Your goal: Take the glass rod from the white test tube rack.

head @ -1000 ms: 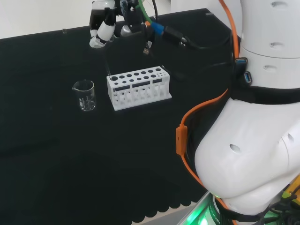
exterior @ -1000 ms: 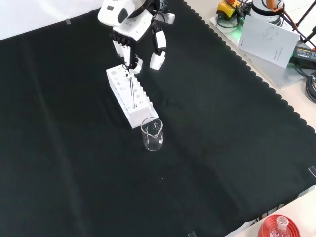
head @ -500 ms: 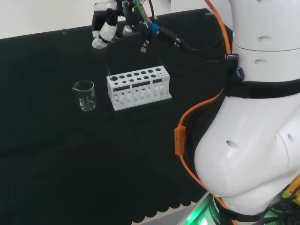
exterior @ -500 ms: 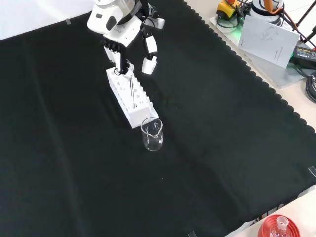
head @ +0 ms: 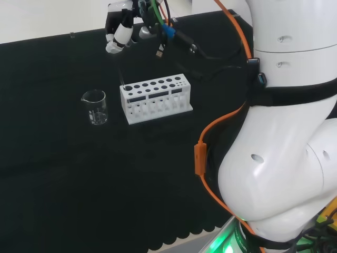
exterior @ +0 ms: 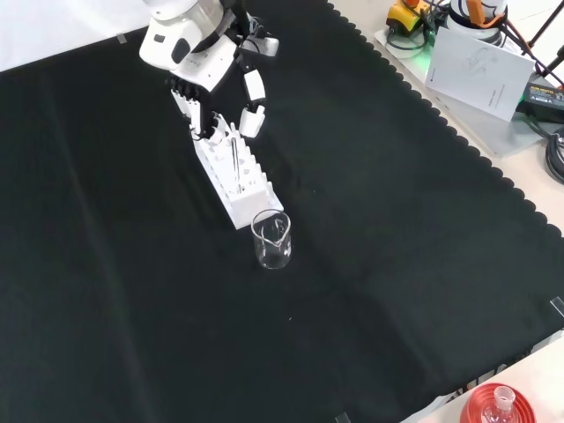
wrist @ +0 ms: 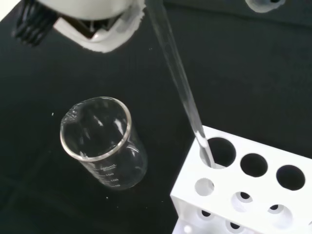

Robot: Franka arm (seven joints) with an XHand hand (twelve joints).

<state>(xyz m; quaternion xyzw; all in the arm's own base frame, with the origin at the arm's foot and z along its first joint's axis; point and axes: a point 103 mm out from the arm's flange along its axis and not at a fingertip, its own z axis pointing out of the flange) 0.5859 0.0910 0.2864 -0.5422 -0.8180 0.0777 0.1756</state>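
Observation:
The white test tube rack (head: 155, 97) (exterior: 231, 198) (wrist: 253, 195) stands mid-cloth. A clear glass rod (wrist: 178, 78) (exterior: 235, 163) leans up out of the rack's end hole, its lower tip still down inside that hole. The rod's upper end runs up to the hand (head: 118, 29) (exterior: 189, 48) (wrist: 97, 29), which hovers above that end of the rack. Its fingers and thumb point down and are apart, not yet closed around the rod. An empty glass beaker (head: 96, 108) (exterior: 272, 240) (wrist: 105, 146) stands just past the same end of the rack.
In the front view a red ribbed stand with a small flask (exterior: 498, 407) sits at the bottom right corner off the cloth. Papers (exterior: 480, 57) and cables lie beyond the cloth's scalloped edge at the top right. The arm's white links (head: 284, 158) fill the head view's right.
The hand has shifted left in the front view. Rack and beaker have not moved.

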